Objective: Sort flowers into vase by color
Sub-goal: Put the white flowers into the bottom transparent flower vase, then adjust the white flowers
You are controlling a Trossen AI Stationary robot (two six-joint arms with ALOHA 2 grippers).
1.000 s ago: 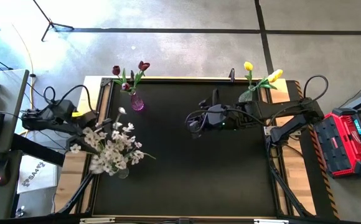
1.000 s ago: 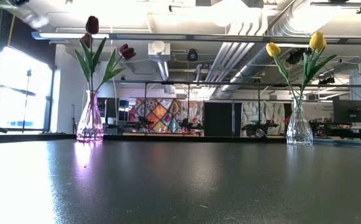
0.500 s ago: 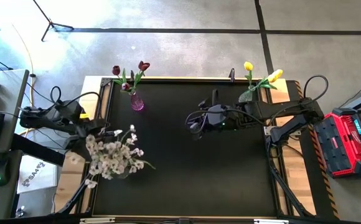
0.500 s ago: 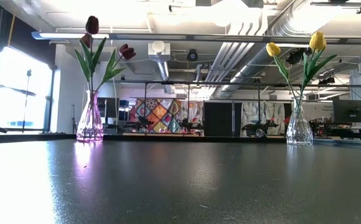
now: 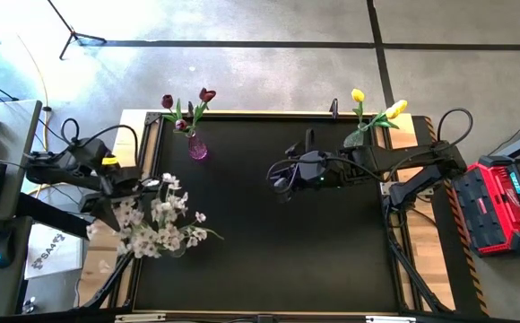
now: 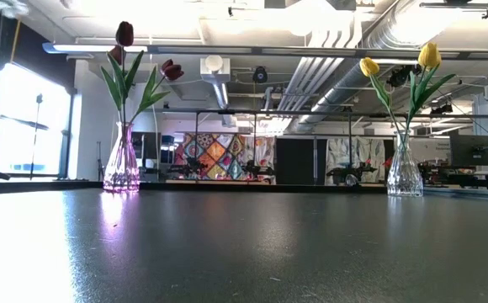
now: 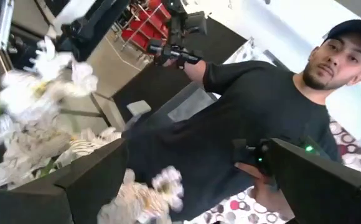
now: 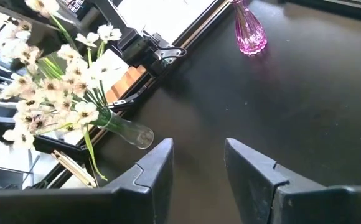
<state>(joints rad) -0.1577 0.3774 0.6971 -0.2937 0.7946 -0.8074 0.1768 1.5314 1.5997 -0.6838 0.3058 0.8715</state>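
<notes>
Locate the left gripper [image 5: 117, 190] at the left edge of the table [image 5: 278, 260], just beside the white blossoms [image 5: 157, 224]. In the left wrist view its fingers [image 7: 87, 180] stand wide apart with nothing between them; white blooms show close by, and a person in a dark shirt and cap [image 7: 267, 112] stands in the room beyond.

Check the white blossoms: they sit bunched in a clear vase [image 8: 131, 132] near the table's left edge. The right wrist view shows the green stems entering that vase, which appears tilted.

Find the right gripper [image 5: 281, 179] above the middle of the table, well apart from all three vases. Its fingers [image 8: 149, 171] stand partly open and hold nothing.

Confirm the remaining flowers. The three maroon tulips [image 5: 186, 103] stand upright in the pink vase [image 5: 197, 146] at the far left of the table. The two yellow tulips [image 5: 377, 106] stand in a second clear vase [image 6: 405, 172] at the far right corner. No flowers lie loose on the table surface.
</notes>
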